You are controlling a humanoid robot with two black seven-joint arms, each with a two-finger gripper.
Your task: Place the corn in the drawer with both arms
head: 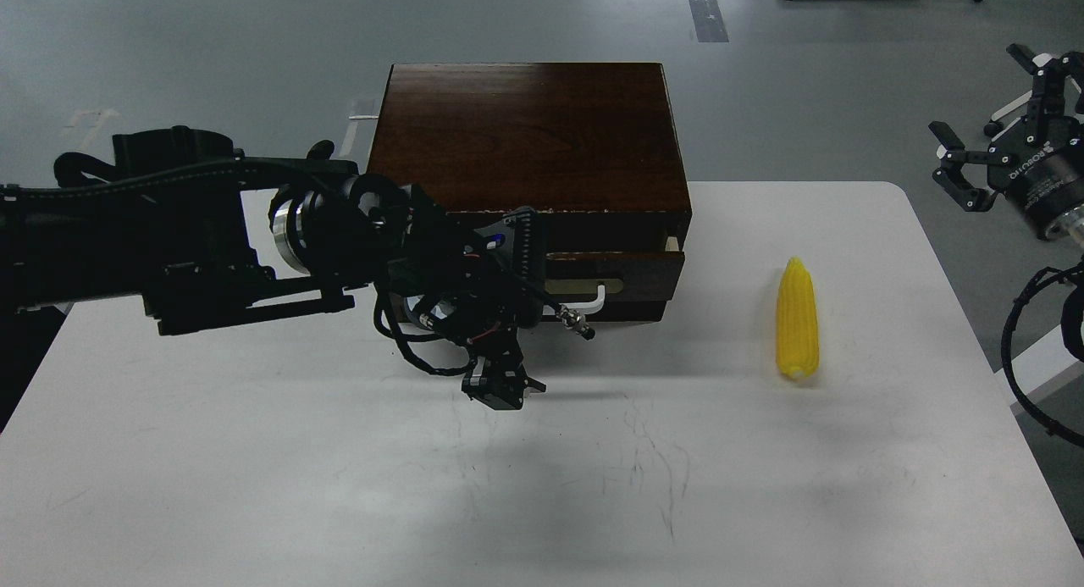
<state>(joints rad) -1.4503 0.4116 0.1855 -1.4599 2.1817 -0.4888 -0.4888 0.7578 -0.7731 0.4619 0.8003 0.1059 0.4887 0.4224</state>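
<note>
The left half of the drawer (611,268) front is covered by the left gripper (529,269), and only the right end of the white handle (598,297) is seen. Whether the handle is clasped cannot be told, since the fingers merge into a dark mass of cables. The drawer's inside is hidden under the box (525,134) top; only a sliver of pale side shows at the right. The left arm is cut off by the left edge. The right gripper (987,138) is seen at the far right, its arm cropped by the right edge.
</note>
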